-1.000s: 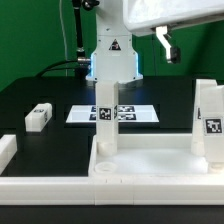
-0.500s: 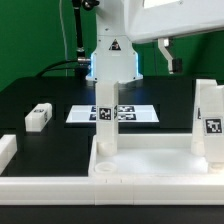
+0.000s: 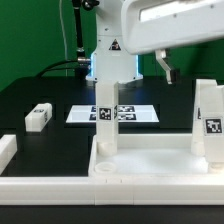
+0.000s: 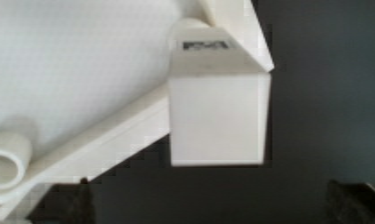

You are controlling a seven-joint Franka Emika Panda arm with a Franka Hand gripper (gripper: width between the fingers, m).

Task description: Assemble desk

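Observation:
The white desk top [image 3: 150,165] lies at the front with its rim up. Three tagged white legs stand upright on it, one at the middle [image 3: 107,125] and two at the exterior view's right [image 3: 210,120]. A fourth leg [image 3: 38,117] lies loose on the black table at the exterior view's left. My gripper [image 3: 166,67] hangs above the top, between the standing legs and nearer the right ones. In the wrist view its dark fingers [image 4: 67,198] stand wide apart with nothing between them [image 4: 210,205]. Below them are a tagged leg [image 4: 219,105] and the top's corner [image 4: 77,60].
The marker board [image 3: 135,113] lies flat behind the desk top, in front of the robot base [image 3: 112,60]. A low white rail [image 3: 5,150] edges the table at the exterior view's left. A round white socket [image 4: 6,160] shows on the desk top in the wrist view.
My gripper has come down from the top of the picture toward the desk top and shifted slightly. The legs and the desk top have not moved.

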